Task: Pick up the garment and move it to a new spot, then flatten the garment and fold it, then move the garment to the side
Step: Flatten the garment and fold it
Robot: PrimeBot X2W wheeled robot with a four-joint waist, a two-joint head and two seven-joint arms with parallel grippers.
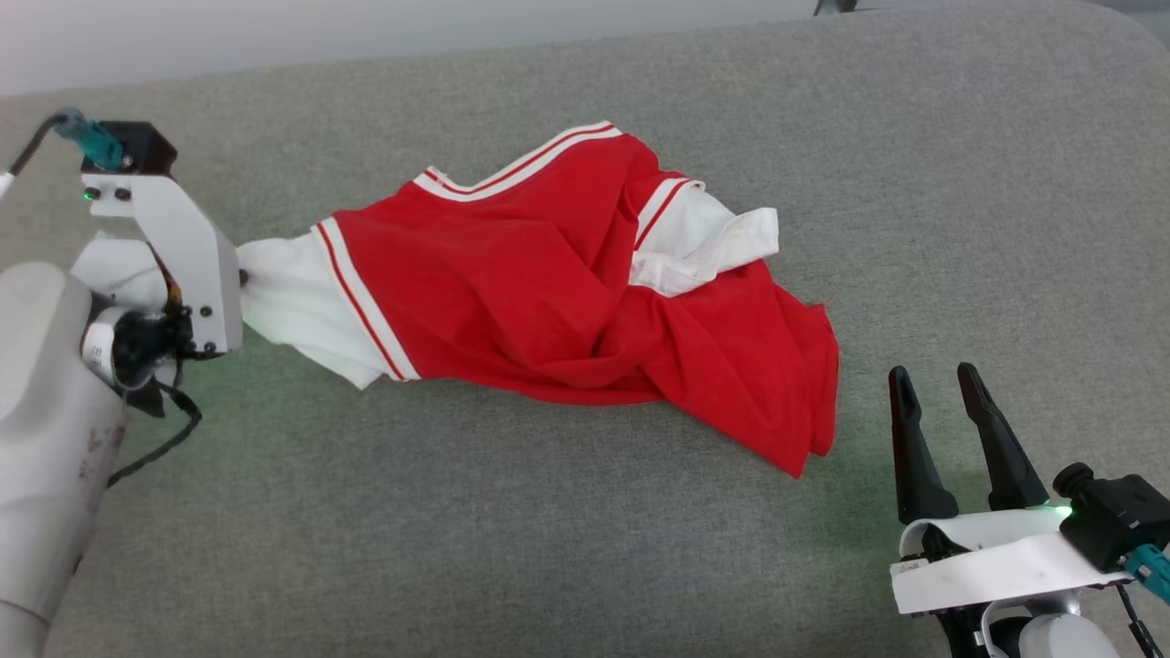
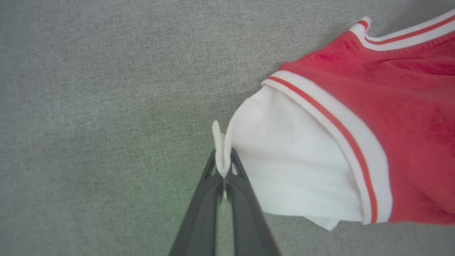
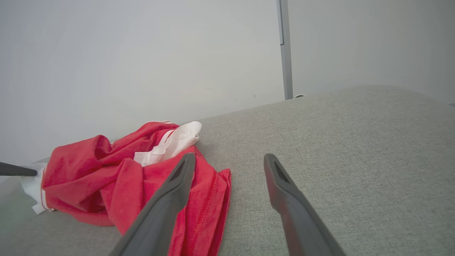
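The red jersey T-shirt (image 1: pixel 548 283) lies crumpled across the middle of the grey fabric-covered desk (image 1: pixel 512 548), stretched out toward the robot's left. Its body is bunched into deep folds, with the striped red-and-white neck trim (image 1: pixel 526 164) turned up along the far edge. One white sleeve (image 1: pixel 704 242) sits folded on top of the red cloth near the far right of the heap. The lower hem (image 1: pixel 813 439) trails down into a point toward the robot's right side. No lettering can be seen on the upturned side.

The left pincer (image 2: pixel 223 156) is clamped tight on the edge of the other white sleeve (image 2: pixel 284 160). A thin fold of white cloth is squeezed between its two dark fingers and pokes out just past the tips. The sleeve is drawn out taut from the red body toward that pincer, and its striped armhole band (image 2: pixel 341 128) shows clearly just beyond.

The right pincer (image 1: pixel 934 375) stands wide with nothing between its fingers. It is low over the desk near the robot, just beside the hem's trailing point but apart from it, its fingers pointing away over the bare fabric.

Beyond the far edge of the desk is a pale wall (image 3: pixel 142 53) with a grey upright strip (image 3: pixel 285 53) on it.
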